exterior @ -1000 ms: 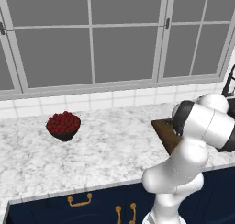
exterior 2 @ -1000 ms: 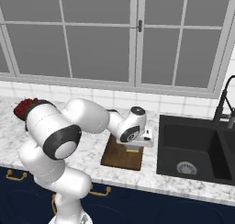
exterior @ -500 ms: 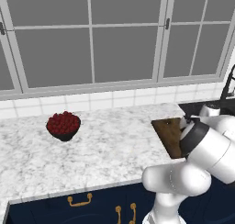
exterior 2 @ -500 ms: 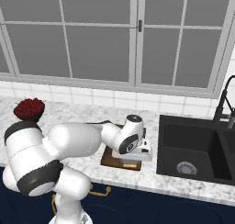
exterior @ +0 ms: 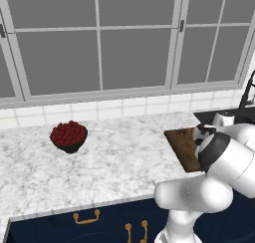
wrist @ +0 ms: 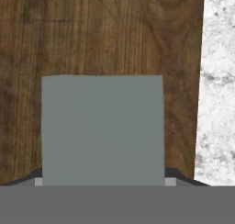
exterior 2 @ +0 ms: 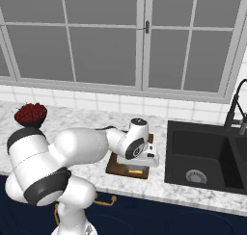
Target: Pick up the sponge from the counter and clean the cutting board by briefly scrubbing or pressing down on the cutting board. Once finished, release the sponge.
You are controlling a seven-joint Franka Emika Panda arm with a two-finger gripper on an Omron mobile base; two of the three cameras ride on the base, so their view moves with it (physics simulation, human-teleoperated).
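The gripper (exterior 2: 137, 167) was positioned low over the cutting board (exterior 2: 117, 164), at lower centre of the right base view, beneath the white hand of the arm. A yellow strip of the sponge (exterior 2: 136, 171) was visible directly below the hand, at the near edge of the board. In the hand view, the grey scouring top of the sponge (wrist: 102, 129) occupied the lower centre of the frame, with small dark finger tips (wrist: 33, 175) showing at its lower left and lower right corners. The fingers were closed against the two sides of the sponge, holding it. Whether the sponge was pressed onto the wood or held just above it could not be determined.

The cutting board (wrist: 92, 32) lay behind the sponge in the hand view, its dark-brown grain running across the top and left of the frame. White marble of the counter (wrist: 218, 85) formed a band down the right edge of that frame.

In the left base view, the cutting board (exterior: 180, 146) appeared at right of centre, partly hidden by the dark elbow joint of the arm. The counter (exterior: 114, 160) extended across the middle of that frame. A dark bowl of red fruit (exterior: 68, 136) stood at left of centre, well apart from the board. In the right base view, the same bowl (exterior 2: 31, 114) sat at the left edge, and a black sink (exterior 2: 205, 157) with a dark faucet (exterior 2: 236, 106) lay at the right, just beside the board.
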